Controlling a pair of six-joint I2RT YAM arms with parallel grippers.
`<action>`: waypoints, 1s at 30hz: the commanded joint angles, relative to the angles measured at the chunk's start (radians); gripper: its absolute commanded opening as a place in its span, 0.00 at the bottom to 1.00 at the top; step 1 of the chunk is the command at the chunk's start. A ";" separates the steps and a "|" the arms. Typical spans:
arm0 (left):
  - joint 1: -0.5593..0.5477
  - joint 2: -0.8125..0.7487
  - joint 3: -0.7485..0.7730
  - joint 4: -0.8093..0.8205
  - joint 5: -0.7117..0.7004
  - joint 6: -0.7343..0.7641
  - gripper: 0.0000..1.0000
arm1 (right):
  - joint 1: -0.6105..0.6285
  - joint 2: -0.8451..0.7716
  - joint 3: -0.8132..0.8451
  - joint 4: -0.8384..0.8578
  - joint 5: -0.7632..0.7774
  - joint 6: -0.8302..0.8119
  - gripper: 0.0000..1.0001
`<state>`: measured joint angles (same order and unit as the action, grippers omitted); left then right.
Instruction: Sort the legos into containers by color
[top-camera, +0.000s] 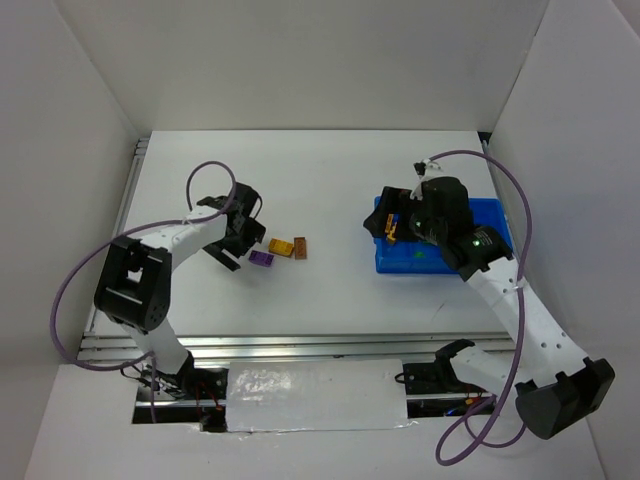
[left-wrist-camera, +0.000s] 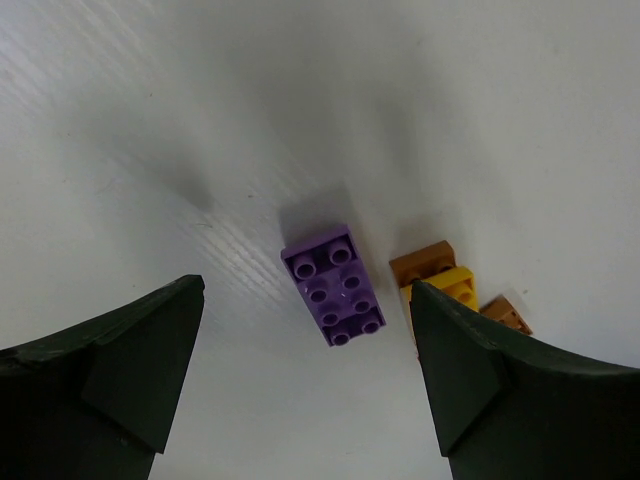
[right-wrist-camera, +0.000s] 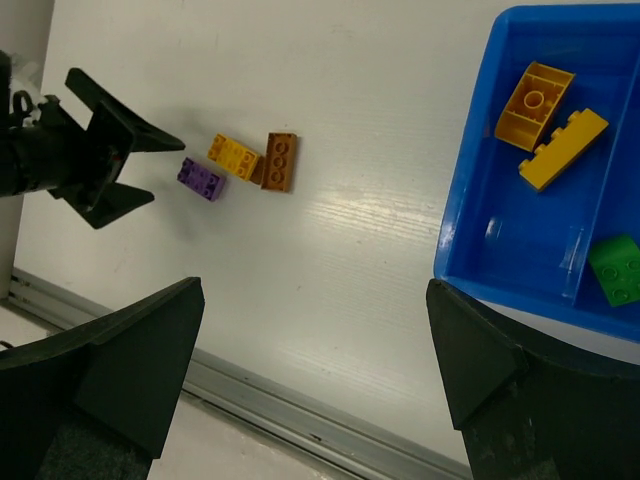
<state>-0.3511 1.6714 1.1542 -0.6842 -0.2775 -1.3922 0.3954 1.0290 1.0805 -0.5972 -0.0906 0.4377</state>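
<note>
Purple brick (left-wrist-camera: 335, 285), yellow brick (right-wrist-camera: 233, 157) and brown brick (right-wrist-camera: 280, 161) lie unsorted on the desk (right-wrist-camera: 350, 250). At their three o'clock, the blue tray (right-wrist-camera: 470, 230) holds three. Left claw (right-wrist-camera: 170, 172) and right claw (right-wrist-camera: 315, 290) gape wide, empty.

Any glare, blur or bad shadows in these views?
Left wrist: purple brick sharp, fingers dark and soft, diffuse shadows on the table beyond the brick. Right wrist: mild sheen mid-table, colours readable. Top external: even light, right arm covers part of the blue tray.
</note>
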 joint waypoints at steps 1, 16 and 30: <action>-0.002 0.045 0.035 -0.028 0.021 -0.076 0.96 | 0.011 -0.023 0.013 0.002 -0.011 -0.034 1.00; -0.012 0.172 0.035 -0.003 0.043 -0.088 0.75 | 0.011 -0.049 -0.028 0.039 -0.028 -0.037 1.00; -0.002 0.045 -0.112 0.026 0.041 -0.068 0.00 | 0.014 -0.046 -0.048 0.076 -0.086 -0.040 1.00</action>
<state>-0.3576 1.7611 1.1000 -0.6327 -0.2329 -1.4696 0.4015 1.0016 1.0519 -0.5816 -0.1276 0.4103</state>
